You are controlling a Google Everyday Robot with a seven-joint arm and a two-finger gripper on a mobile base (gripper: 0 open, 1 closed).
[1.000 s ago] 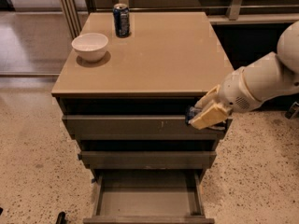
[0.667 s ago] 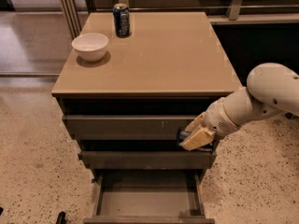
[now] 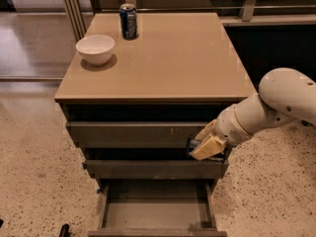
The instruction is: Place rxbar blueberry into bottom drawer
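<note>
A tan cabinet (image 3: 173, 63) stands on speckled floor (image 3: 29, 191). At the cabinet's back edge, left of middle, a blue can (image 3: 128, 20) stands upright. A white bowl (image 3: 95, 48) sits near the cabinet's left edge, in front of the can and apart from it. Behind the cabinet rise metal posts (image 3: 249, 1); off its back left corner, thin poles (image 3: 71, 9). The gripper (image 3: 207, 146) hangs before the cabinet's front, right side, at mid height.

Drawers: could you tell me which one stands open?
The bottom drawer, pulled out; both above are pushed in. The gripper, holding the rxbar, hangs before those.
</note>
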